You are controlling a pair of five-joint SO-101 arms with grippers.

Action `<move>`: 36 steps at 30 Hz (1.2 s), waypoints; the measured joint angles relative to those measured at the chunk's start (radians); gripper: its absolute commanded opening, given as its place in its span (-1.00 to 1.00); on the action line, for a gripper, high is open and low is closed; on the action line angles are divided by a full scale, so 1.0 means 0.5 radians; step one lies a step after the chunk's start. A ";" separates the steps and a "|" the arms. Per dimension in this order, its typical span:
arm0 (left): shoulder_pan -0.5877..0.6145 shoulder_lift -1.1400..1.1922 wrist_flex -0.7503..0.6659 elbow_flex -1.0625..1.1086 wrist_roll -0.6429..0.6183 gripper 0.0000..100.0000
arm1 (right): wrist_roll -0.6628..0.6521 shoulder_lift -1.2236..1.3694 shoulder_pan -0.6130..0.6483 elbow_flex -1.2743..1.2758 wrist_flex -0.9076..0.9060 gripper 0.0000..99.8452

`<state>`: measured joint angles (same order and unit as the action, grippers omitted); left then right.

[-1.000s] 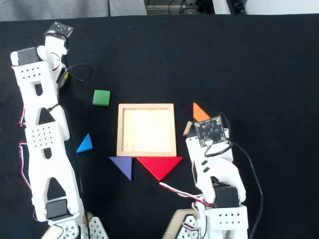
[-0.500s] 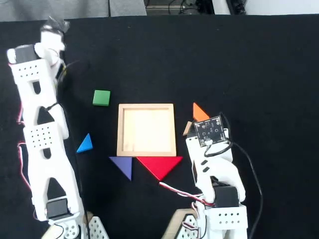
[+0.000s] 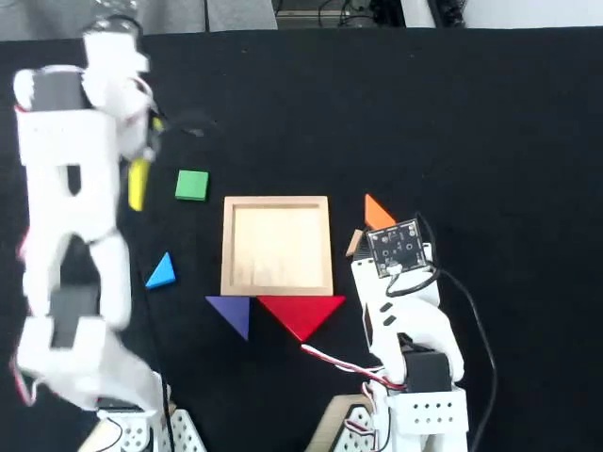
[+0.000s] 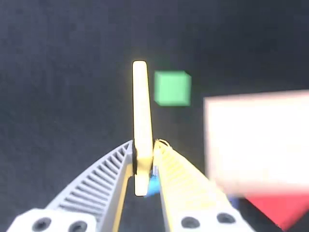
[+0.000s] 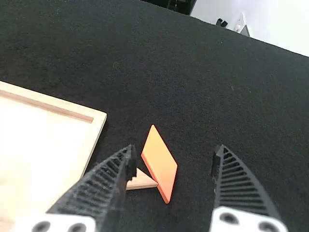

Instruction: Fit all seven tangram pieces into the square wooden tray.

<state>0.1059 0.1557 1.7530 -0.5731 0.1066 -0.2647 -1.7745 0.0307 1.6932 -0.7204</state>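
Black cloth [image 3: 490, 132] covers the whole table, and the tray [image 3: 277, 200] sits about in the middle of it. Every loose piece I can see lies on the cloth outside the tray.

The left gripper [image 4: 143, 145] is up over the far-left part of the table. Its jaws are clamped on the yellow piece [image 4: 140, 111], which it holds edge-on. From above, the yellow piece [image 3: 138, 183] hangs just left of the green square [image 3: 192, 185], and the square lies off the tray's far-left corner.

The blue triangle [image 3: 160, 272] is left of the tray, a bit apart from it. The purple triangle [image 3: 233, 314] and red triangle [image 3: 301, 314] are side by side along the tray's near edge, with the red one right up against the rim.

The right gripper [image 5: 175, 151] is just right of the tray with its jaws wide apart and nothing between them. The orange piece [image 5: 159, 169] and the tan triangle [image 5: 140, 181] lie on the cloth under that gap. They touch each other, and the tan one is nearer the tray.
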 measured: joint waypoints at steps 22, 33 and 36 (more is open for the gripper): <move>-0.736 -0.592 -0.427 1.157 -0.767 -0.94 | 0.000 0.000 -0.252 0.000 0.028 -0.49; -0.795 -0.580 -1.034 1.755 -0.967 -0.94 | 0.000 0.000 -0.270 0.000 0.028 -0.49; -0.795 -0.580 -1.126 1.850 -1.049 -0.94 | 0.000 0.000 -0.270 0.000 0.028 -0.49</move>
<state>-0.2915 -0.1343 1.1899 0.3521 -0.4181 -0.2647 -1.7745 -0.1043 1.6932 -0.7066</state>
